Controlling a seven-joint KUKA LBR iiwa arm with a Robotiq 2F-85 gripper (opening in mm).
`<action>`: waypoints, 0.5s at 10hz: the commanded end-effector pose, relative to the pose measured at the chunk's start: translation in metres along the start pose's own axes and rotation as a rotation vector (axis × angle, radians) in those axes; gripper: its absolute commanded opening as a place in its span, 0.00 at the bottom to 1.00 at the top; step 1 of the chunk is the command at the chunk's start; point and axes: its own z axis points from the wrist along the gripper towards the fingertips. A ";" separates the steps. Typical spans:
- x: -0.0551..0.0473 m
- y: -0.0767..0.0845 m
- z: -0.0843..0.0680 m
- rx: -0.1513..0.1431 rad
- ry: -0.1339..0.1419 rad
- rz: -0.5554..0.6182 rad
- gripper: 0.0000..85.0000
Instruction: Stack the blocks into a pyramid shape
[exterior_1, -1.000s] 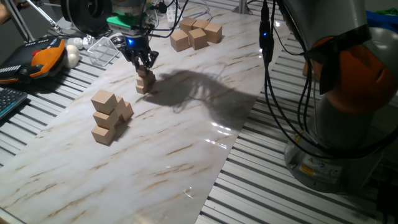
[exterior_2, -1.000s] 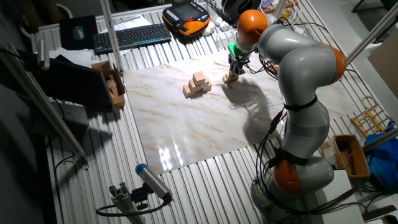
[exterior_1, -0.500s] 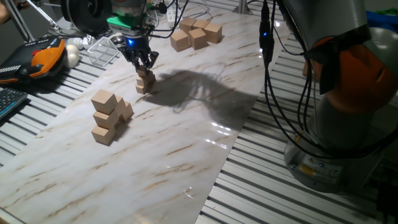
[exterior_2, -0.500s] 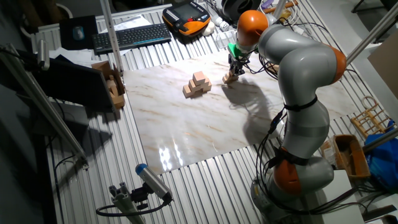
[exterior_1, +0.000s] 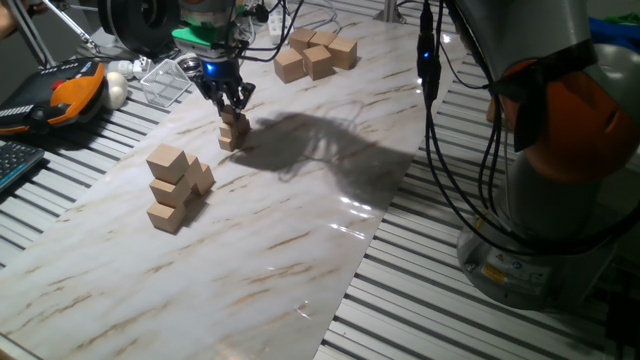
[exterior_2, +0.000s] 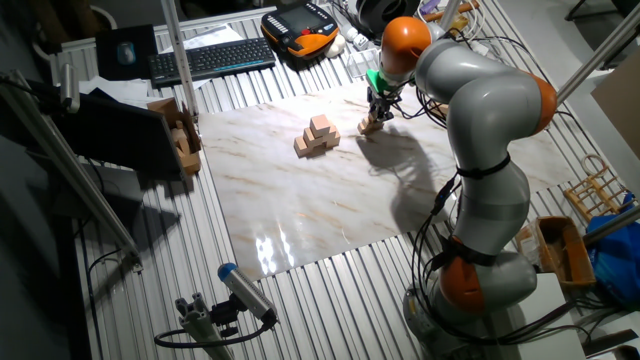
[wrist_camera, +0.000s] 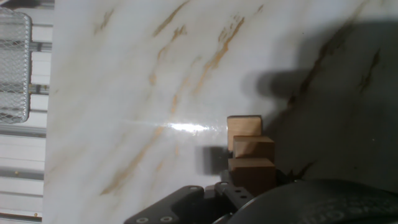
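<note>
The small tan blocks (exterior_1: 232, 132) stand as a narrow stack at the far left of the marble board (exterior_1: 300, 200). They also show in the other fixed view (exterior_2: 372, 124). In the hand view three of them (wrist_camera: 250, 149) line up, the nearest one (wrist_camera: 252, 175) right at the dark gripper body. My gripper (exterior_1: 234, 108) points straight down over the stack, and its fingertips are closed on the top block (exterior_1: 236, 120). It also shows in the other fixed view (exterior_2: 376, 110). Any further small blocks are hidden.
A pile of medium tan cubes (exterior_1: 175, 185) stands in front of the stack, to its left. Large tan cubes (exterior_1: 315, 52) sit at the board's far end. A wire basket (exterior_1: 165, 80), an orange pendant (exterior_1: 70, 90) and a keyboard (exterior_1: 15, 160) lie off the board's left edge.
</note>
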 end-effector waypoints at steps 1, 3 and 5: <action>0.000 0.000 0.000 0.000 -0.001 0.000 0.20; 0.000 0.000 0.000 -0.001 -0.002 0.000 0.20; 0.000 0.000 0.000 -0.004 -0.003 0.001 0.20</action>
